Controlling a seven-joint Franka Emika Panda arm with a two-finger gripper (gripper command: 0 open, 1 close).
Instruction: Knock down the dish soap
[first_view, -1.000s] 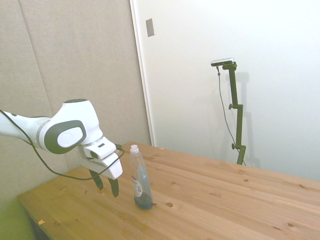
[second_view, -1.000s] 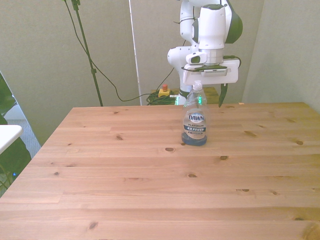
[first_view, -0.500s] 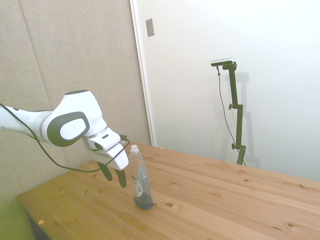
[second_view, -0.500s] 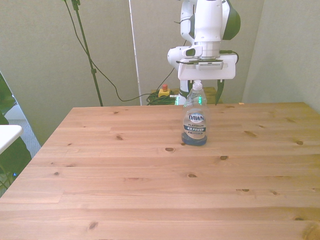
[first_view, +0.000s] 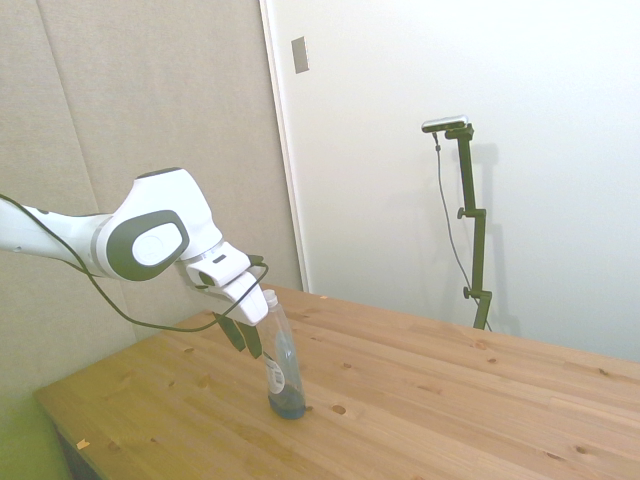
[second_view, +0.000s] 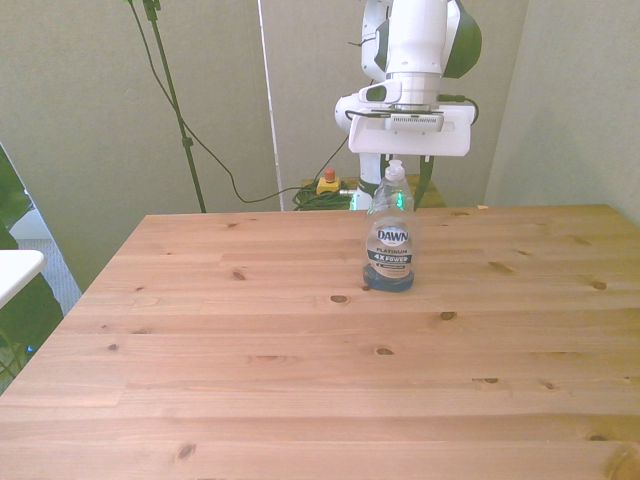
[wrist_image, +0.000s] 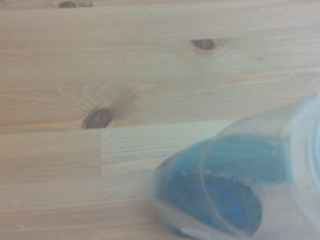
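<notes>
The white arm reaches in from the left of the side view, wrist tipped down so the gripper (first_view: 246, 337) slants toward the upper part of the dish soap (first_view: 281, 360). The dark fingers (first_view: 237, 333) stand spread apart, holding nothing, close beside the bottle; contact may exist but cannot be confirmed. The bottle stands upright on the wooden table (second_view: 300, 380), in the upper middle of the front view. There it hides most of one finger. The wrist view shows its blurred blue base (wrist_image: 220, 195).
</notes>
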